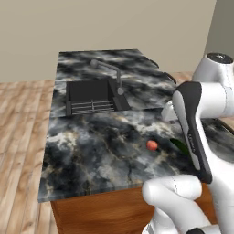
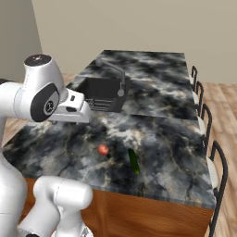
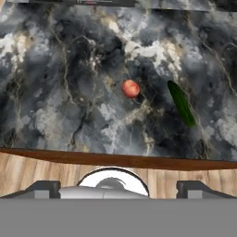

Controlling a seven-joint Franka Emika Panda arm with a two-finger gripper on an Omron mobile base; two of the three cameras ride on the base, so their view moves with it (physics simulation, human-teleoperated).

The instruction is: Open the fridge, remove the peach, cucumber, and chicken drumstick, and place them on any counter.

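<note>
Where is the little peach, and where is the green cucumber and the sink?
peach [image 2: 103, 149], right base view, middle of the fruit.
cucumber [image 2: 134, 161], right base view, middle of its length.
sink [image 1: 91, 90], left base view, dark inside of the basin.

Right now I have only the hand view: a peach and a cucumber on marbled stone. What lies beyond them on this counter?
Observer: A black sink is sunk into the counter, past the peach and the cucumber.
Operator: Anything on the cucumber's side?
Observer: Dark-framed chairs line the counter's edge there, apart from the cucumber.
Operator: And at the sink?
Observer: A faucet stands at its rim, on the side toward the chairs.
</note>
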